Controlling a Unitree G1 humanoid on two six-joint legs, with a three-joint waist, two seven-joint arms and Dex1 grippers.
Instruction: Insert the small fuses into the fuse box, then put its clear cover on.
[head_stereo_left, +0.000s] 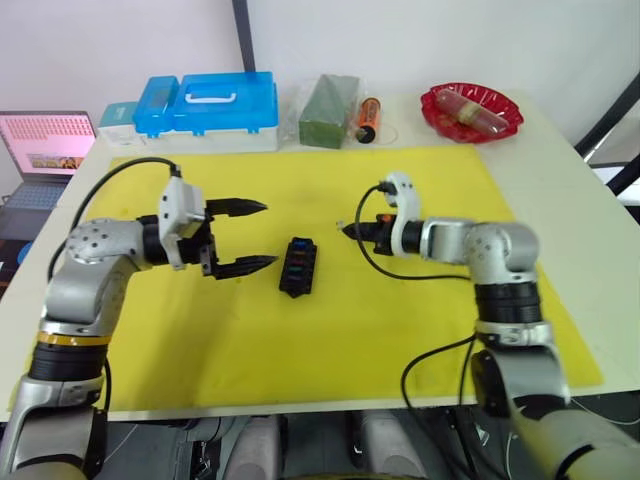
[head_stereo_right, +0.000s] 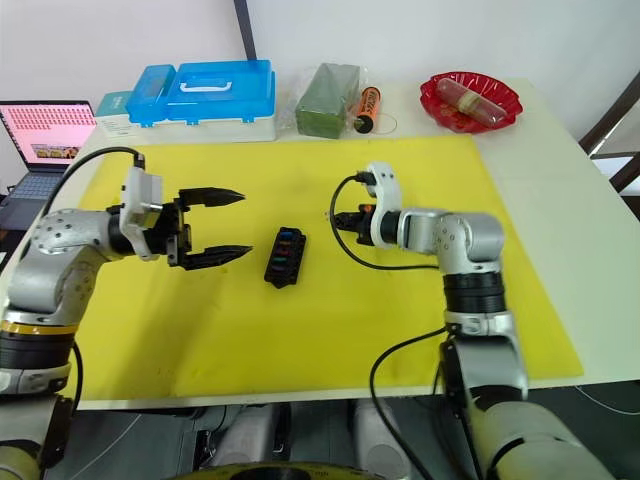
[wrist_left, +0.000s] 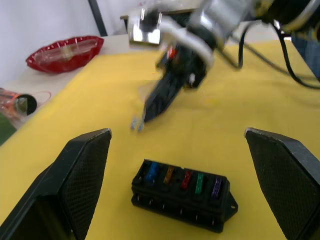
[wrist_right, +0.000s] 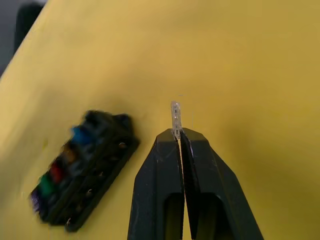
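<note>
Right hand (wrist_right: 178, 134) pinches a small clear fuse (wrist_right: 175, 116) near the fuse box (head_stereo_left: 299, 266); left hand (head_stereo_left: 245, 236) open. Five fuses (wrist_left: 181, 178) seated; cover pending.

I'm in a lab: white counter (head_stereo_left: 560, 160), yellow mat (head_stereo_left: 300, 330), laptop (head_stereo_left: 45, 145) at ten o'clock.

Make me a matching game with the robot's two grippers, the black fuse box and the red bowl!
Things:
1. left gripper
2. right gripper
3. fuse box
4. red bowl

States:
A. at the table's back edge, off the yellow mat
B. shut on a tiny pale fuse
C. open wide, holding nothing
D. on the yellow mat, coloured fuses in its slots

Pairs: 1-C, 2-B, 3-D, 4-A
</note>
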